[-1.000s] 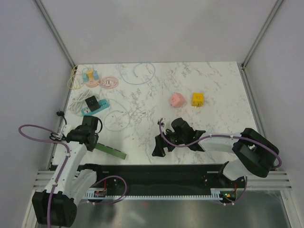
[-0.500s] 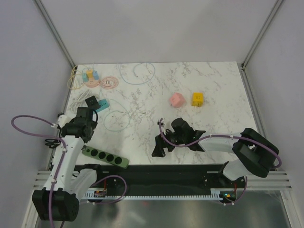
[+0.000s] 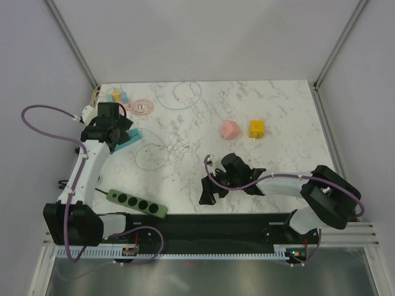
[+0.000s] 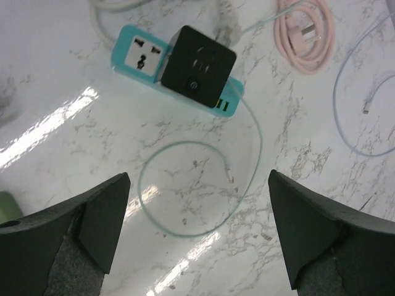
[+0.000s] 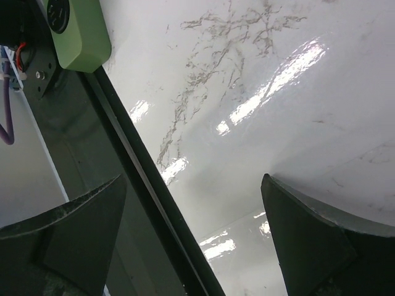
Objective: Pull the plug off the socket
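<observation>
**Left claw wide apart near the plug, nothing holds the strip down**

The black plug (image 4: pixel 199 66) sits in the teal socket strip (image 4: pixel 141 54) at the far left of the table (image 3: pixel 278 105). It covers the part of the strip beside the one free outlet. The left gripper (image 4: pixel 197 185) hangs above this area with its jaws fully apart and empty. Its middle is over the thin teal cable loop (image 4: pixel 250 132), on the near side of the plug and not over the plug itself. The right gripper (image 5: pixel 194 179) is also spread apart and empty, low over the near middle of the table, well apart from the strip.

The main risk, I think, is that the whole strip lifts together with the plug, because no claw presses it down. A second risk is that the jaws close where they are now and catch only air. The plug is also a wide block, so a badly centred grip may slip off its corners.

The strip's long axis runs from near-left to far-right. The plug's top face, with its holes and a round button, points up, so the pull probably must go straight up.
</observation>
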